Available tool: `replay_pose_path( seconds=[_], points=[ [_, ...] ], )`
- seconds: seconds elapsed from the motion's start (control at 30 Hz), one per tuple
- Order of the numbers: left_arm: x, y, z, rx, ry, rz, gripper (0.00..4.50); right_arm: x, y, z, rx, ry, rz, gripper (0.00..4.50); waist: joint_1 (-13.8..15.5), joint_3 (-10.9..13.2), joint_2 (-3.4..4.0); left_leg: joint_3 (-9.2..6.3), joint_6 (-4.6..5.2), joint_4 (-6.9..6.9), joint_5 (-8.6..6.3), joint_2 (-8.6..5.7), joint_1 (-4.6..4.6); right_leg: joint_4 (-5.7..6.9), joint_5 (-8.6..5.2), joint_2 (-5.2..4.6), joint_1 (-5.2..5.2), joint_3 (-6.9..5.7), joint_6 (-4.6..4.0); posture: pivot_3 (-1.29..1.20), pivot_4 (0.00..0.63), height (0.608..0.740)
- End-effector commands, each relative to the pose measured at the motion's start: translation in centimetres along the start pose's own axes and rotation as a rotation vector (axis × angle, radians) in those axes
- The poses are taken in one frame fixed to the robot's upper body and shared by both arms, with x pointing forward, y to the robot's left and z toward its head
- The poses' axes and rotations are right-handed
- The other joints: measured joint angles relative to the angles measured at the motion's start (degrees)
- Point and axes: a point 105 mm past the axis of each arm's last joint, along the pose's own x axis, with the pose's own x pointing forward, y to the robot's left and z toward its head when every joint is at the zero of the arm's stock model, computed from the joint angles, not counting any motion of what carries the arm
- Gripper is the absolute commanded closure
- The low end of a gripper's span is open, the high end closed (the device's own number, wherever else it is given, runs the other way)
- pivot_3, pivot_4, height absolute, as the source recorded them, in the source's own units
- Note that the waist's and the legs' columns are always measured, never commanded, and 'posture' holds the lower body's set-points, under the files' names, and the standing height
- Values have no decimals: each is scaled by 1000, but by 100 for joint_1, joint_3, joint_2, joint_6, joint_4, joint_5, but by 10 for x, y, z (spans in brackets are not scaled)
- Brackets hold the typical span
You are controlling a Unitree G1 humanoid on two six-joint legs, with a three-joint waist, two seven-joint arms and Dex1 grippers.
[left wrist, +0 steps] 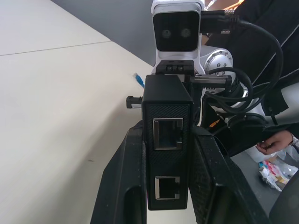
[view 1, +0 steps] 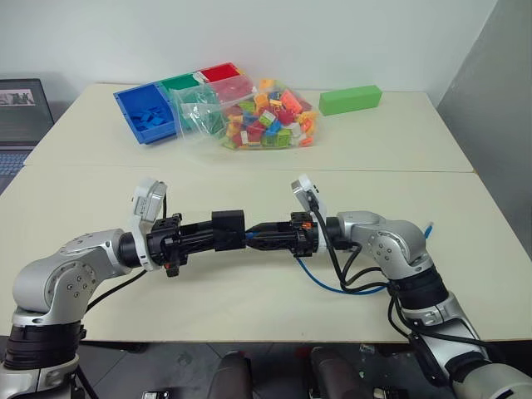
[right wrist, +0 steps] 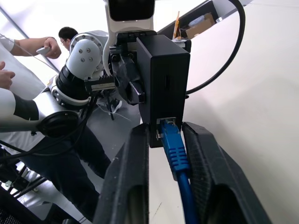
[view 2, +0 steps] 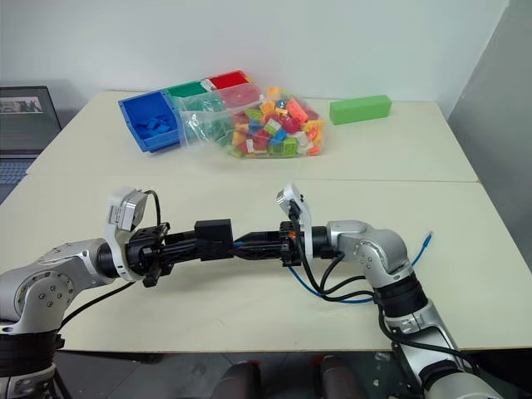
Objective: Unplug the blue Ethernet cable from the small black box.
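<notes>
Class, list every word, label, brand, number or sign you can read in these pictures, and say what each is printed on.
None can be read.
Laptop: its screen content is too small to read.
Small black box: no printing seen on the faces in view.
Blue Ethernet cable: no marking seen.

- The small black box [right wrist: 163,79] was matte black.
- The Ethernet cable [right wrist: 176,154] was bright blue.
- Both grippers' fingers [left wrist: 124,182] were black.
- The table [view 1: 249,166] was cream.
- Far left, three bins: blue [view 1: 145,112], green [view 1: 179,82], red [view 1: 218,71].
- A clear bag [view 1: 258,116] held multicoloured bricks.
- Far right, the block [view 1: 350,99] was green.
</notes>
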Motion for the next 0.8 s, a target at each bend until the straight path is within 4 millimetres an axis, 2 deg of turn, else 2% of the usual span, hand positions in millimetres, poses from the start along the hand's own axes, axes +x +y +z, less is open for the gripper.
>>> replay_pose_path(
  seconds=[0.03,0.43,0.5,0.53,0.67,0.8],
  points=[
    [2,-7,6,31,5,-30,3719,2,9,10,-32,-12,54,4135,-1,0,0,0,0,0,0,0,0,0,0,0,0,0,0,0,150,740],
    [-3,-7,5,19,13,-34,3719,-5,10,8,-13,12,64,4177,-26,1,0,0,0,0,0,0,0,0,0,0,0,0,0,0,150,740],
    [-4,-6,5,19,16,-28,3719,-8,8,7,-6,19,55,4264,-27,1,1,0,0,0,0,0,-1,-1,0,0,0,0,0,0,150,740],
    [-5,-6,5,19,17,-27,3719,-9,8,6,-4,20,52,4469,-28,1,1,0,0,0,0,0,-1,-1,0,0,-1,0,0,0,150,740],
    [-13,-2,5,26,29,10,3719,-28,0,2,5,39,-14,4464,-27,1,1,0,0,-1,0,0,-1,-2,0,0,-1,0,0,0,150,740],
    [-24,3,4,27,25,71,3719,-55,-14,-7,21,58,-127,4464,-22,4,2,1,0,-2,0,-2,-2,-8,0,-1,0,-1,1,0,150,740]
  ],
)
